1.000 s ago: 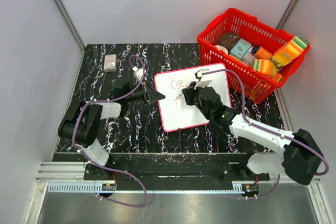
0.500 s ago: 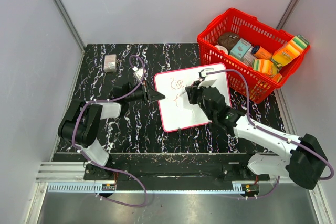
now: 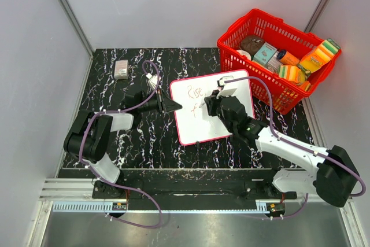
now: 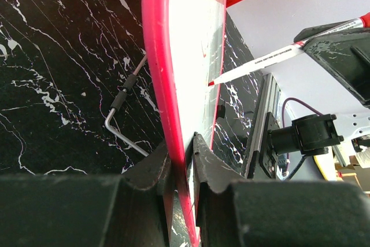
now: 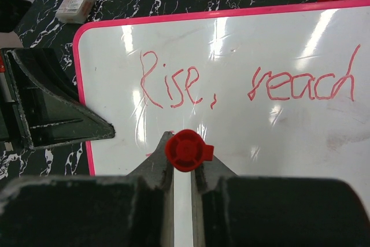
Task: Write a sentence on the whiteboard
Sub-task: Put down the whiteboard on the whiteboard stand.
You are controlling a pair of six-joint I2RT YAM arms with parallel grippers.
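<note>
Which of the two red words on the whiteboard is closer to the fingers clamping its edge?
"Rise", the word followed by a comma; "reach" lies farther along the row.

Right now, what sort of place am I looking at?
Probably a robotics lab workcell: a left arm and right arm bolted side by side at the edge of a marble-patterned table, plain grey panel walls boxing it in, and a red basket of assorted items.

Marker (image 5: pixel 186 150) over whiteboard (image 5: pixel 289 137), poss. in contact
</note>
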